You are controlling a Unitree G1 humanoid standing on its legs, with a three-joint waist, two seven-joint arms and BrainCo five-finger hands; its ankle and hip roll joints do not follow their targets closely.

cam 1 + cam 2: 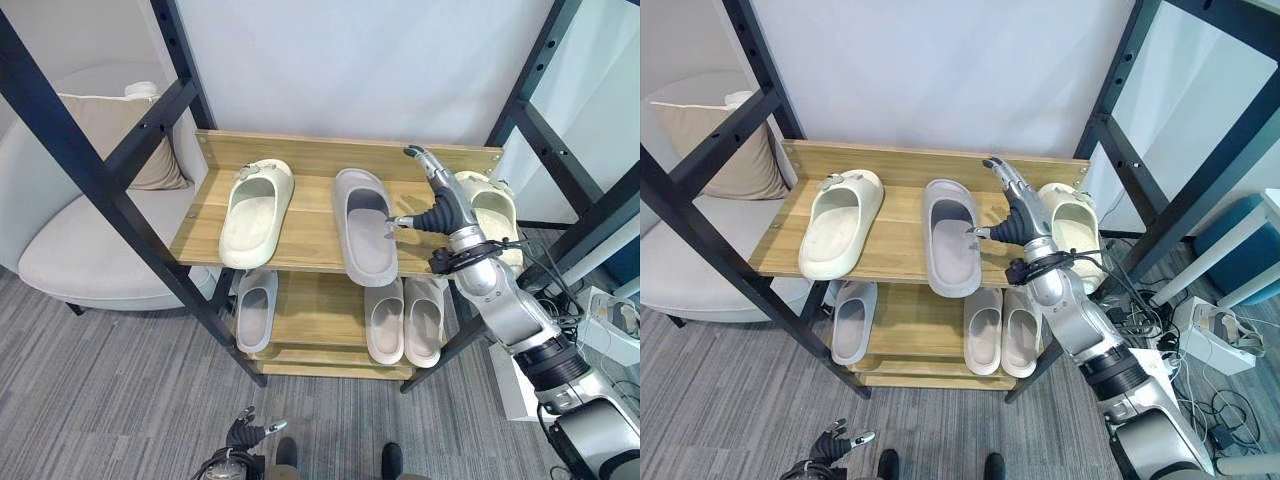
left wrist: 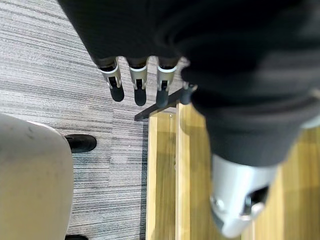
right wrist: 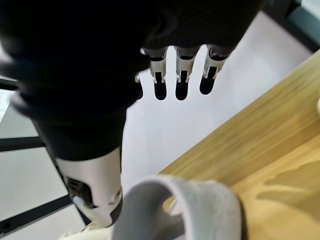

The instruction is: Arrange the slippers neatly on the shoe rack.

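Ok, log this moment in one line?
right hand: open, above top shelf between grey slipper and cream slipper | left hand: idle, low

My shoe rack (image 1: 310, 235) has shelves of light wood with a smooth, faintly shiny grain, set in a matt black metal frame (image 1: 75, 150). The slippers on it, such as the cream slipper (image 1: 255, 210) and the grey slipper (image 1: 364, 225), look like soft matt foam. My right hand (image 1: 440, 205) has smooth silver fingers and a dark ribbed cover. The floor (image 1: 110, 400) is rough grey carpet, and the armchair (image 1: 80, 245) and cushion (image 1: 120, 135) are cloth.
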